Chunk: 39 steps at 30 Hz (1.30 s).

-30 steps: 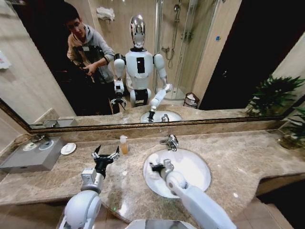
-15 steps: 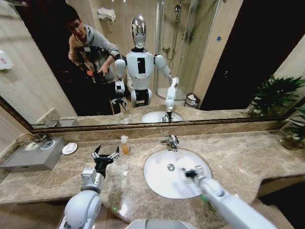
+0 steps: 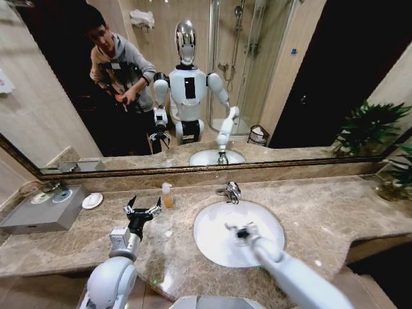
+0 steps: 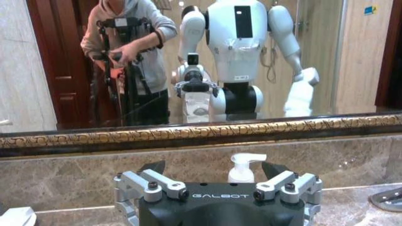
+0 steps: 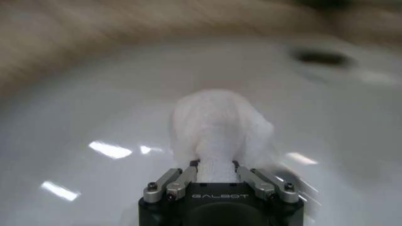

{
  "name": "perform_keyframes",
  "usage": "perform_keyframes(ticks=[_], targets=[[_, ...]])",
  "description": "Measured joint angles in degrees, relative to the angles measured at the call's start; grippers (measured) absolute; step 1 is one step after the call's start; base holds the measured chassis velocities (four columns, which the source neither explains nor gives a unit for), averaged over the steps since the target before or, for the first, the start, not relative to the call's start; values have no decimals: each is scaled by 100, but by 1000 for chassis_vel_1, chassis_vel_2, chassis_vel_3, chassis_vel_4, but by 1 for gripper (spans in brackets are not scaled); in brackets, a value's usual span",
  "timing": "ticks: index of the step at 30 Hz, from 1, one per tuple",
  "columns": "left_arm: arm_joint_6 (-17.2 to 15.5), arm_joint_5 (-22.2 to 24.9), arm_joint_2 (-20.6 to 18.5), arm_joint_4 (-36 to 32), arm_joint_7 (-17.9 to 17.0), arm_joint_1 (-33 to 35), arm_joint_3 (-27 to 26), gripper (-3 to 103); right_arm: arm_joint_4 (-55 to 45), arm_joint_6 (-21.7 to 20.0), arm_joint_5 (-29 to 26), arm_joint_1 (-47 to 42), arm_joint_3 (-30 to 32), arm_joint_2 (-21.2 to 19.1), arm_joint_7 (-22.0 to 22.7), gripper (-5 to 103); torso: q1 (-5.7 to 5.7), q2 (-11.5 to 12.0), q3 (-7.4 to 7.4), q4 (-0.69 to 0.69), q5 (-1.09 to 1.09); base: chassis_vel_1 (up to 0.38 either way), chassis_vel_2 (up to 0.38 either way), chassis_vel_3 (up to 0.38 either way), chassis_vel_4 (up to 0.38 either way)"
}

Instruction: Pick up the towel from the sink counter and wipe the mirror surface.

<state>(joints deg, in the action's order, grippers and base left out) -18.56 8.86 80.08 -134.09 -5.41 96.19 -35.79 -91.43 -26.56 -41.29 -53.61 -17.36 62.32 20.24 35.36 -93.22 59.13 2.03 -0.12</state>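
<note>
My right pincer (image 5: 213, 175): clamped on the small thick white terry towel (image 5: 219, 127), long axis pointing straight out from the fingers, over the white oval basin (image 3: 209, 241). My left pincer (image 3: 142, 207): spread open above the beige-brown marble tabletop (image 3: 335, 212), facing the wide bronze-framed mirror (image 4: 188, 133).

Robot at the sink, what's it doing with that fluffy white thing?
The right gripper is shut on the towel and holds it over the white basin of the sink counter. The left gripper hovers open above the counter near a soap bottle. The mirror has not been wiped yet.
</note>
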Motion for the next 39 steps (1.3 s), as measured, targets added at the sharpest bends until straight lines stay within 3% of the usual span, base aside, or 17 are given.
perform_keyframes(ticks=[4, 8, 11, 20, 24, 27, 31, 33, 36, 38, 39], targets=[[0, 0, 0, 0, 1, -1, 0, 100, -368, -30, -380, 235, -289, 343, 311, 19, 0, 0, 1, 2, 9, 0, 0, 0, 0], [0, 0, 0, 0, 1, -1, 0, 100, -567, -108, -587, 204, -314, 194, 401, 19, 0, 0, 1, 9, 13, 0, 0, 0, 0], [0, 0, 0, 0, 0, 0, -1, 100, -416, -74, -489, -32, -107, -142, 288, 19, 0, 1, 1, 10, 14, 0, 0, 0, 0], [0, 0, 0, 0, 1, 0, 0, 100, -91, 422, 34, -476, 663, -1829, -68, 19, -1, 0, 0, 7, 16, 0, 0, 0, 0], [0, 0, 0, 0, 1, 0, 0, 100, -208, 506, 199, -506, 772, -2065, -46, 19, 0, 0, 1, 0, 13, 0, 0, 0, 0], [0, 0, 0, 0, 1, -1, 0, 100, -160, 517, 248, -483, 744, -1967, -28, 19, 0, 0, 1, 0, 8, 0, 0, 0, 0], [0, 0, 0, 0, 1, -1, 0, 100, 21, 572, 327, -441, 563, -1495, -94, 19, -1, 0, 0, 3, 14, 0, 0, 0, 0], [0, 0, 0, 0, 1, 0, 0, 100, 43, 628, 228, -390, 407, -1043, -196, 19, 0, 1, 2, 4, 16, 0, 0, 0, 0], [0, 0, 0, 0, 1, 0, 0, 100, 9, 707, 194, -347, 317, -839, -265, 19, 1, 1, 2, 5, 13, 0, 0, 0, 0], [0, 0, 0, 0, 1, -1, 1, 100, -329, 1012, -3, -154, 20, -366, -364, 19, 0, 1, 1, 7, 12, 0, 0, 0, 0], [0, 0, 0, 0, 1, -1, 1, 100, -329, 1012, -3, -154, 20, -366, -364, 19, 0, 1, 1, 7, 12, 0, 0, 0, 0]])
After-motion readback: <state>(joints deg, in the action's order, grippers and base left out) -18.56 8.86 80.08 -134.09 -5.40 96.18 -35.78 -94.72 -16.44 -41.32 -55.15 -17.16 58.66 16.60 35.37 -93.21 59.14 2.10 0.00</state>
